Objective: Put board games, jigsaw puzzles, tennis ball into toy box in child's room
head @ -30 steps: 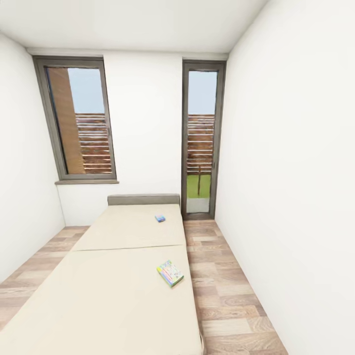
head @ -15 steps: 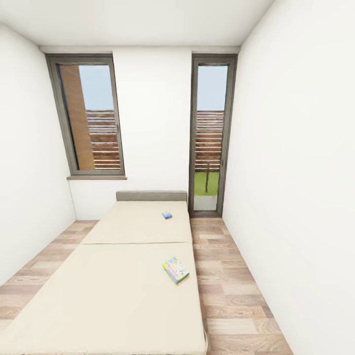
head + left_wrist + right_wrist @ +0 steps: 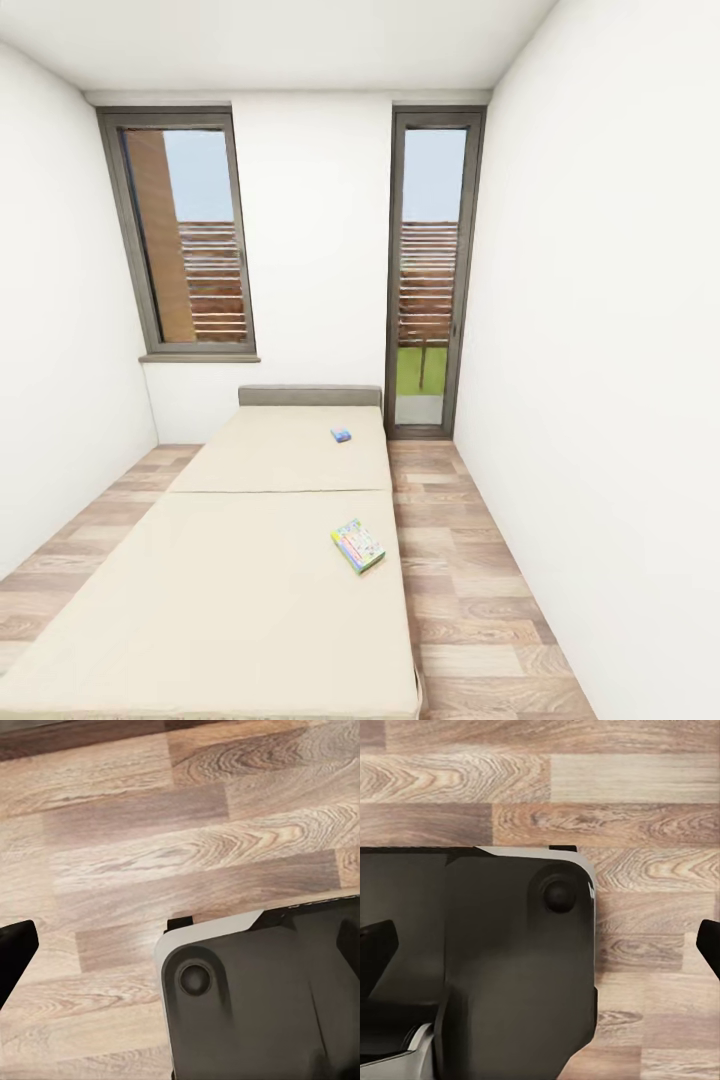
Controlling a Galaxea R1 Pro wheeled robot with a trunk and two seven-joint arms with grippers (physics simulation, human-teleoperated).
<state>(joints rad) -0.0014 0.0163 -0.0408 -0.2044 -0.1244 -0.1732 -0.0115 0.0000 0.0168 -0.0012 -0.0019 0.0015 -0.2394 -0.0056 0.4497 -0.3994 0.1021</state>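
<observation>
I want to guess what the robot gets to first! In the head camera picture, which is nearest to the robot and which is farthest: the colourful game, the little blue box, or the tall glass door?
1. Colourful game: near half of the bed, by its right edge.
2. Little blue box: far half of the bed.
3. Tall glass door: far wall, right of the bed.

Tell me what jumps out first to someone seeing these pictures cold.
The big cream-beige bed fills the middle of the head view, running back to the far wall between a window and a tall glass door. Two small bright things lie on its right side: a colourful board game nearer, and a small blue box toward the headboard. Both wrist views look down at wood-plank floor past the robot's dark base.
</observation>
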